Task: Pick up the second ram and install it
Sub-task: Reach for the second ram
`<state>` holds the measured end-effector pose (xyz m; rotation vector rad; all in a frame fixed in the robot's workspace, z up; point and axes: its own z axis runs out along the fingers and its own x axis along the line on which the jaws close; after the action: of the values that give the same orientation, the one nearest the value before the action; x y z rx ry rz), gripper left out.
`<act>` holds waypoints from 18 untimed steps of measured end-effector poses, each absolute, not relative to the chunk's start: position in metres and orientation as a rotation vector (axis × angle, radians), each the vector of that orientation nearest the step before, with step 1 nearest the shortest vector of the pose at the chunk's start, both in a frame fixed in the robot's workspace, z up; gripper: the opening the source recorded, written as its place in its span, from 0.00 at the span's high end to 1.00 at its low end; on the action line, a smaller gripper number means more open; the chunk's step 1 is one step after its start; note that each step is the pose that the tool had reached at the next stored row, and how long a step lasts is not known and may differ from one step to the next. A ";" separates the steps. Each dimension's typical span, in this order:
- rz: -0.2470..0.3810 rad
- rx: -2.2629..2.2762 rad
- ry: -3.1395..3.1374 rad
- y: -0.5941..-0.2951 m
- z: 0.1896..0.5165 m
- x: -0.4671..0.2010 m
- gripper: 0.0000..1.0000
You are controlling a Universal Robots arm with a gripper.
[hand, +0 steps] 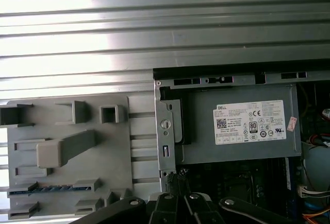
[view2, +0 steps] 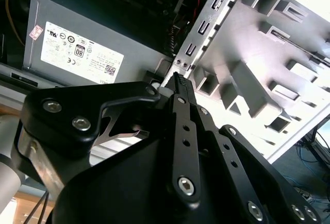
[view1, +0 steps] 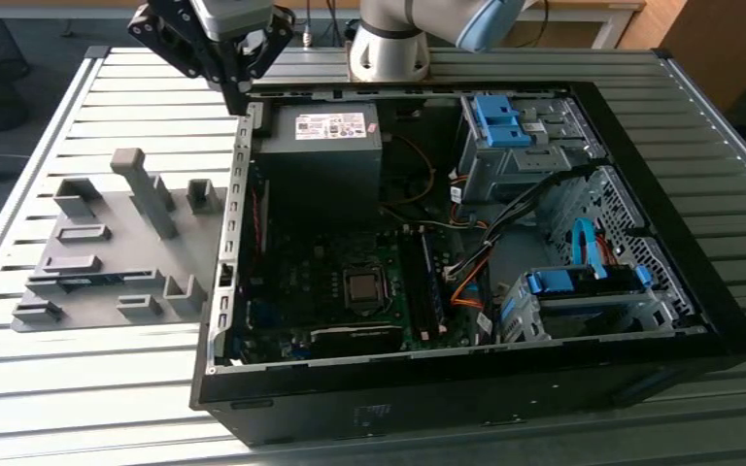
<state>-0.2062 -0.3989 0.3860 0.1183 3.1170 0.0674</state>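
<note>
Pincer (view1: 237,97) is clenched, tips pressed together with nothing between them. I've got it hanging over the far corner of the open computer case (view1: 234,228), right where the side wall meets the power supply (view1: 322,146).

The second ram (view1: 93,282) isn't in hand. It sits on edge in a low slot of the grey holder plate (view1: 114,225), out on the bench (view1: 88,388) beside the case. In the first wrist view it shows as a thin blue-green strip (hand: 49,188) with dark chips along it, cradled at both ends by grey blocks.

This is the relation that matters. In the exterior view the stick lies at about 7 o'clock from the pincer, well apart from it and across most of the plate. Its long axis runs roughly 9 to 3 o'clock across that picture, near enough square to the case wall. By my reading, the jaws would need to close across the thin faces of the board rather than along its length.

One thing I'm watching is the tall grey post (view1: 151,194). It stands on the plate close to the straight line between the pincer and the stick.

The memory slots (view1: 423,286) lie inside the case at about 5 o'clock from the pincer. I can't tell how many of them are filled.
</note>
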 end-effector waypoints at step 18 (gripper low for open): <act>0.067 0.119 3.119 -0.399 0.384 -0.215 0.89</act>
<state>-0.2145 -0.3989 0.3842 0.1186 3.1193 0.0674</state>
